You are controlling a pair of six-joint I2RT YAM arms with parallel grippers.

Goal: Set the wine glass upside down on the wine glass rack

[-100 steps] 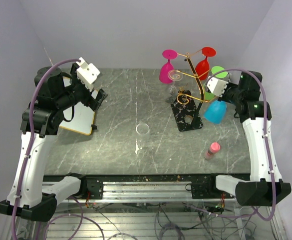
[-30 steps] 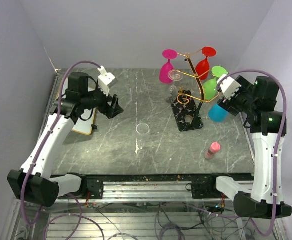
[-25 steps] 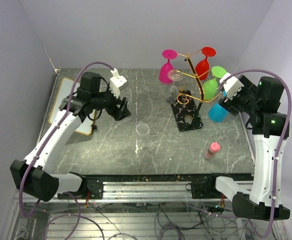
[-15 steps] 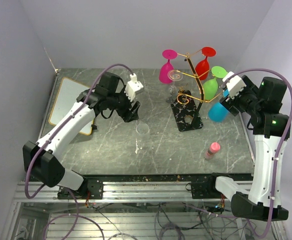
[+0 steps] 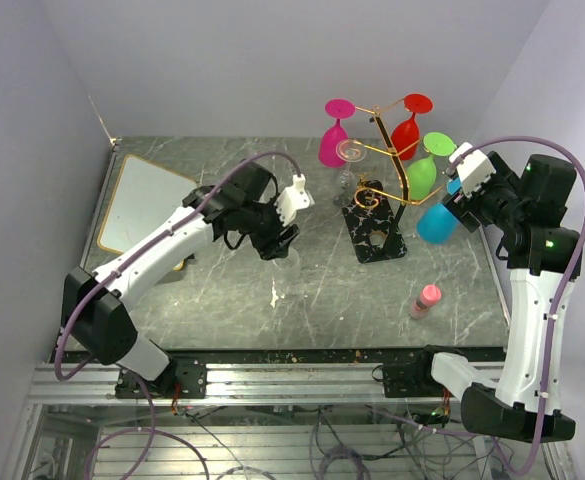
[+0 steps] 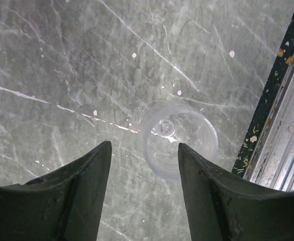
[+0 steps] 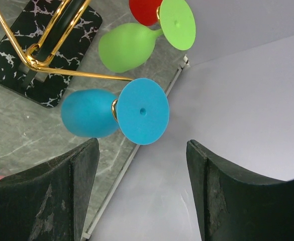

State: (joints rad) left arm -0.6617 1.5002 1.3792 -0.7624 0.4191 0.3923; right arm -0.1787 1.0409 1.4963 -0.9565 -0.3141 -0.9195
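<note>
A clear wine glass (image 6: 179, 138) stands upright on the grey marble table, seen from above in the left wrist view. My left gripper (image 6: 144, 146) hovers over it, open, with the glass just ahead of its fingertips and nothing between them. In the top view this gripper (image 5: 280, 240) covers a small part of the glass (image 5: 288, 262). The wine glass rack (image 5: 392, 160) is a gold wire stand on a black marbled base (image 5: 375, 232). Several coloured glasses hang on it upside down. My right gripper (image 7: 141, 144) is open and empty just behind the hanging blue glass (image 7: 142, 111).
A small pink bottle (image 5: 427, 298) lies on the table at the front right. A white board (image 5: 137, 205) lies at the left edge. The table's metal front rail (image 6: 280, 110) runs close beside the clear glass. A green glass (image 7: 126, 47) hangs above the blue one.
My left arm has swung right from beside the white board to over the clear glass, and its jaws have narrowed somewhat. The right arm has shifted a little to the right and up, and its gripper has opened.
</note>
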